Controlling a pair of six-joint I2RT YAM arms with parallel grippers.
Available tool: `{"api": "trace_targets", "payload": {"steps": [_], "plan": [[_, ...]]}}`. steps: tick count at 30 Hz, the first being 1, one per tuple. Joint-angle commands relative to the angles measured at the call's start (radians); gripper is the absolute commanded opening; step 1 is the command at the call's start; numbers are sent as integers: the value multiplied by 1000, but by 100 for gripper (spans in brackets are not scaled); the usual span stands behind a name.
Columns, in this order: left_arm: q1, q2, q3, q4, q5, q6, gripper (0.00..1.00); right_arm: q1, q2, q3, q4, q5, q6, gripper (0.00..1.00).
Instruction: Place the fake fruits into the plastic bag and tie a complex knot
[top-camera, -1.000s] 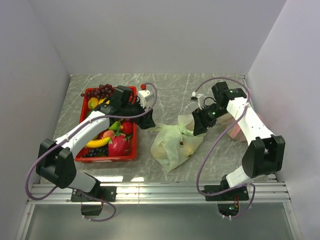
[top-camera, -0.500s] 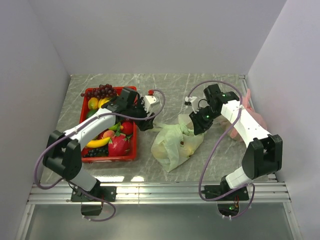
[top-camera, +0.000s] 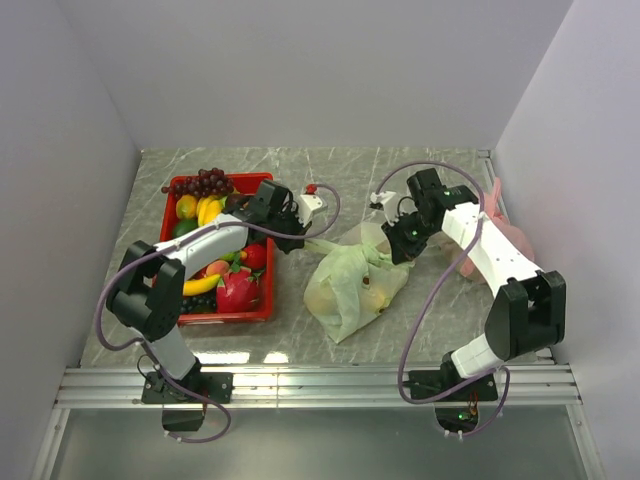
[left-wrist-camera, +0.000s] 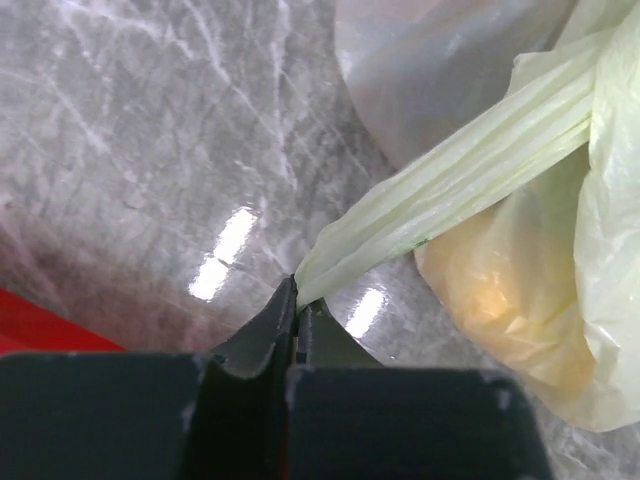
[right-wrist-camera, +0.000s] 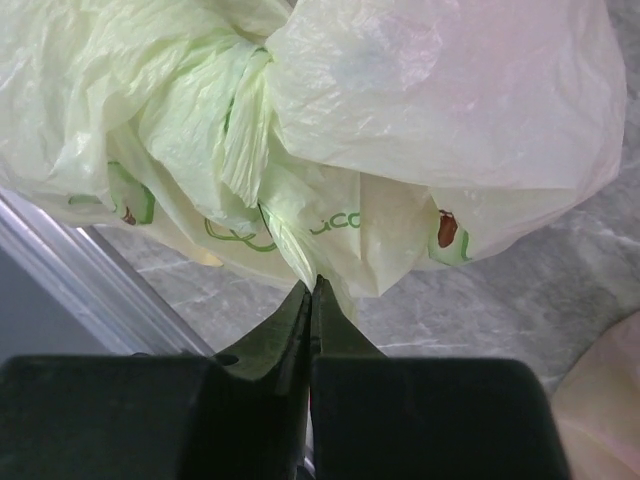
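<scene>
The pale-green plastic bag (top-camera: 350, 285) with avocado prints lies mid-table, and a yellow fruit (left-wrist-camera: 490, 300) shows through its film. More fake fruits (top-camera: 222, 270) fill the red basket (top-camera: 262, 312) on the left. My left gripper (top-camera: 299, 243) (left-wrist-camera: 298, 290) is shut on the end of one stretched handle (left-wrist-camera: 450, 185). On the bag's right side, my right gripper (top-camera: 400, 250) (right-wrist-camera: 312, 285) is shut on the other handle (right-wrist-camera: 290, 240). Between them the film bunches into a twisted knot (right-wrist-camera: 245, 115); I cannot tell how tight it is.
A pink bag (top-camera: 482, 240) lies against the right wall behind my right arm. The aluminium rail (top-camera: 320, 380) runs along the near table edge. Grapes (top-camera: 200, 183) hang over the basket's far rim.
Both grippers have shut. The left one moved down just right of the basket and took hold of a bag handle, which is now pulled taut. The right one closed on the other handle.
</scene>
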Motion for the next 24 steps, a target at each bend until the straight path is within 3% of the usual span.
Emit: {"api": "trace_targets", "payload": {"steps": [1, 9, 18, 24], "plan": [[3, -8, 9, 52, -103, -72, 0, 5, -79, -20, 42, 90, 16, 0], [89, -115, -51, -30, -308, -54, 0, -65, -186, -82, 27, 263, -11, 0], [239, -267, -50, -145, -323, 73, 0, -326, -269, -128, -22, 345, -193, 0], [305, -248, -118, -123, -305, 99, 0, -377, -248, -276, 68, 359, -229, 0]]}}
